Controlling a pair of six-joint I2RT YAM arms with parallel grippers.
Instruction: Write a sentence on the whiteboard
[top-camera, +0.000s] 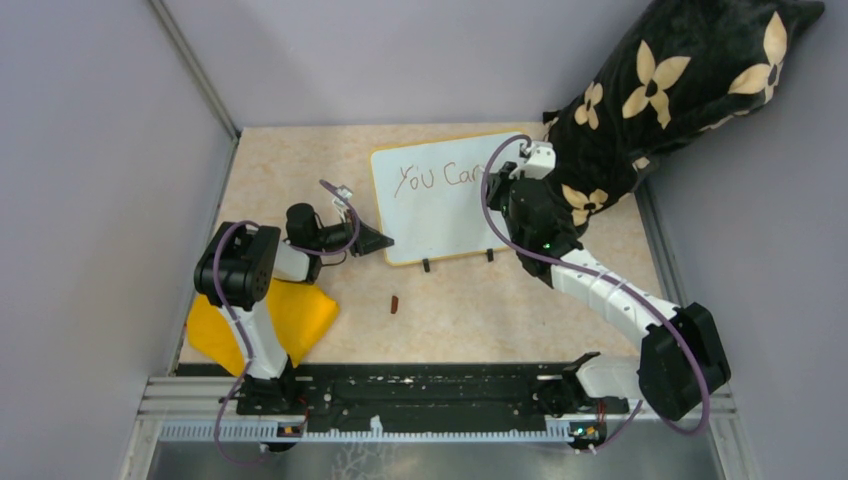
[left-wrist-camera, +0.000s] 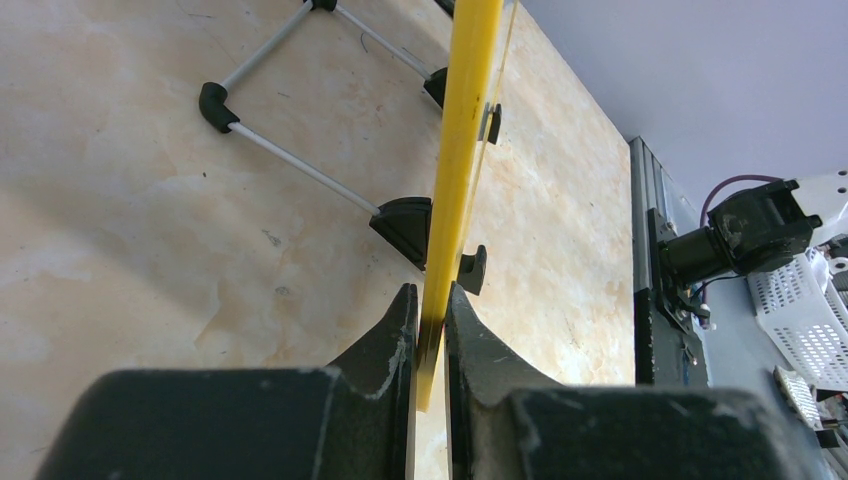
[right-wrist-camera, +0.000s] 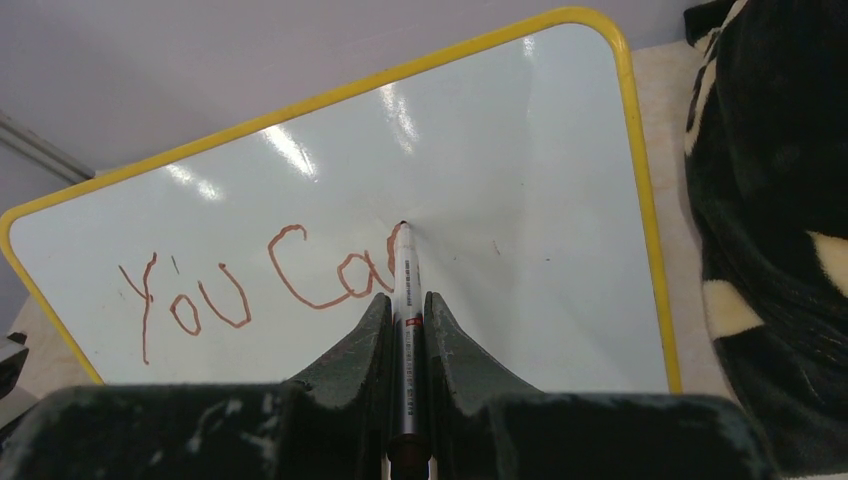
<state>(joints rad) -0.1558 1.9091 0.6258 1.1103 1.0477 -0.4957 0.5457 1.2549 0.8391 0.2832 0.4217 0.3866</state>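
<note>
The whiteboard (top-camera: 440, 205) stands tilted on two black feet at the table's middle back. It bears the sentence (top-camera: 435, 177), reading "You Ca" in thin reddish-brown strokes, also in the right wrist view (right-wrist-camera: 260, 285). My left gripper (top-camera: 378, 240) is shut on the board's yellow frame (left-wrist-camera: 455, 160) at its lower left edge. My right gripper (top-camera: 497, 183) is shut on a silver marker (right-wrist-camera: 405, 330), whose tip touches the board (right-wrist-camera: 520, 200) just right of the "a".
A black cushion with cream flowers (top-camera: 660, 90) leans at the back right, close to the right arm. A yellow cloth (top-camera: 265, 320) lies front left. A small dark marker cap (top-camera: 395, 303) lies in front of the board. Grey walls enclose the table.
</note>
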